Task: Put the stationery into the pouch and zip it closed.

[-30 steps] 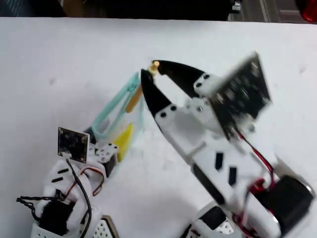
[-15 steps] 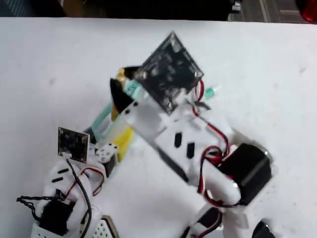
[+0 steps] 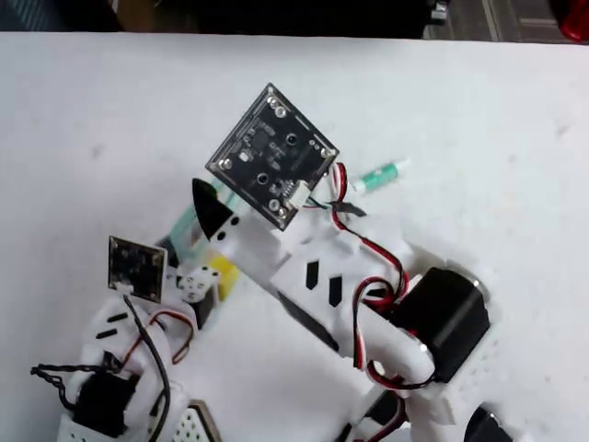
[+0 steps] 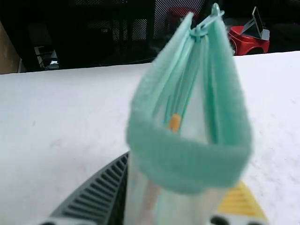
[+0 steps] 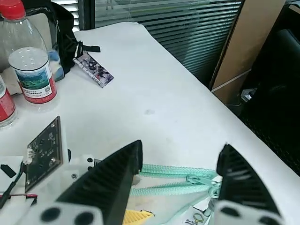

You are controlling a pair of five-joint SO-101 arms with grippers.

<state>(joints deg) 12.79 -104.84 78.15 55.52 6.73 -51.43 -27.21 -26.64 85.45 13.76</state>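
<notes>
A mint green pouch (image 4: 187, 154) stands with its mouth open, and my left gripper (image 4: 168, 204) is shut on its lower end, one grey and one yellow finger on either side. An orange pencil (image 4: 174, 123) shows inside the mouth. My right gripper (image 5: 180, 164) hangs open just above the pouch's zipper (image 5: 187, 179), with nothing between its black fingers. In the high view one black fingertip (image 3: 210, 206) pokes out over the pouch (image 3: 187, 230); the right arm's camera board covers the rest. A green and white pen (image 3: 382, 173) lies on the table to the right of that arm.
The left arm's camera board (image 3: 136, 267) sits close beside the right arm. Two bottles (image 5: 32, 70), a small printed card (image 5: 93, 69) and a black bag (image 5: 65, 35) stand at the table's far side. The table edge (image 5: 225, 117) runs well beyond the pouch.
The right arm swung left and down over the pouch. The orange pencil it held a second ago has left its fingers. The pen on the right came into sight.
</notes>
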